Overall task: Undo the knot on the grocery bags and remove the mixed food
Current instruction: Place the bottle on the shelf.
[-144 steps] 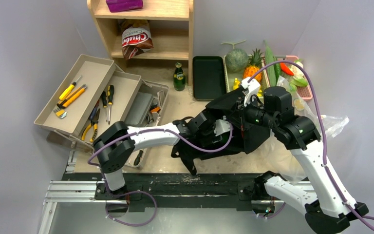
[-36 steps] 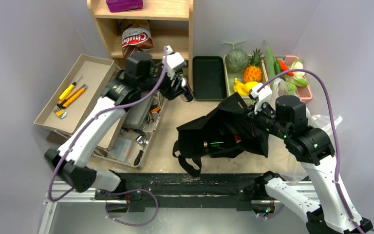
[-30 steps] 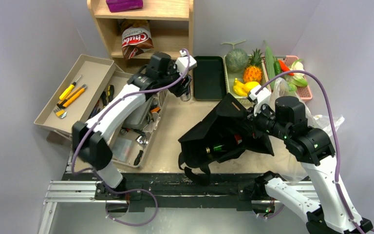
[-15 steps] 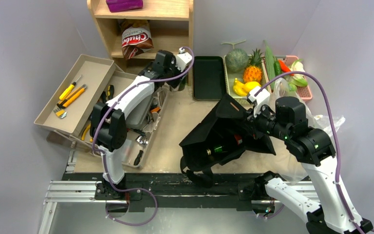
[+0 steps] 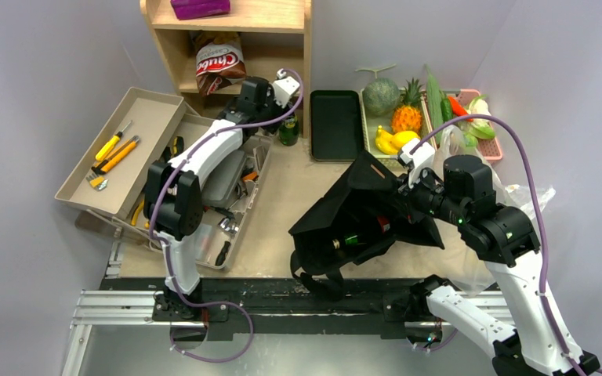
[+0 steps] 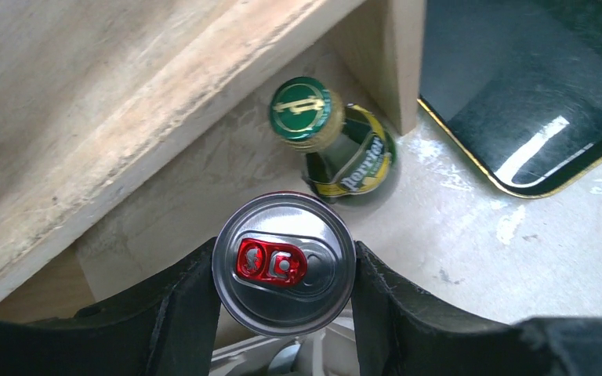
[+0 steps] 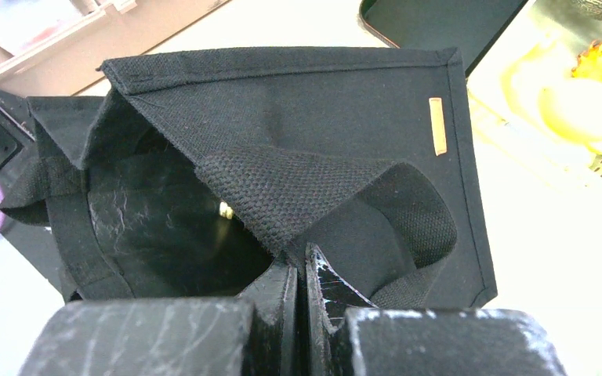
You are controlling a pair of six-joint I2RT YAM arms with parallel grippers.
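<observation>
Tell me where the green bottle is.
In the top view the green bottle stands left of centre, at the wooden shelf's foot, beside the black tray.

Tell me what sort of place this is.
Likely a staged robot test cell: plain grey walls, a metal mounting rail, and a wooden shelf, tool tray and produce set out as props.

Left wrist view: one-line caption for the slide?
Left tool grips a silver can beside a green bottle at the foot of a wooden shelf, black tray nearby.
</observation>
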